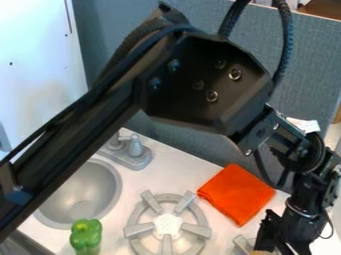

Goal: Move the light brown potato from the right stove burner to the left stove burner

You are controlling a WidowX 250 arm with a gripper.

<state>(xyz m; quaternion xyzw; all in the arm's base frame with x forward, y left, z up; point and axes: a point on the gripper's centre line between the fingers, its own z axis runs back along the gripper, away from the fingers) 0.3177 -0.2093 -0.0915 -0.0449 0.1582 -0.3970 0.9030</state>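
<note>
The black gripper (279,240) hangs low at the bottom right, pointing down near the bottom edge. A tan thing (261,252) is just below it, cut off by the edge; whether the two touch is unclear. Up and to the left of the gripper, a folded orange cloth (238,194) lies flat on the white counter. At the lower left, a green pepper (86,236) stands beside the sink.
A grey stove burner (167,225) sits at bottom centre, with part of another grey piece (242,244) beside the gripper. The round metal sink (83,191) and grey faucet (132,151) are at left. A grey partition (306,64) rises behind the counter.
</note>
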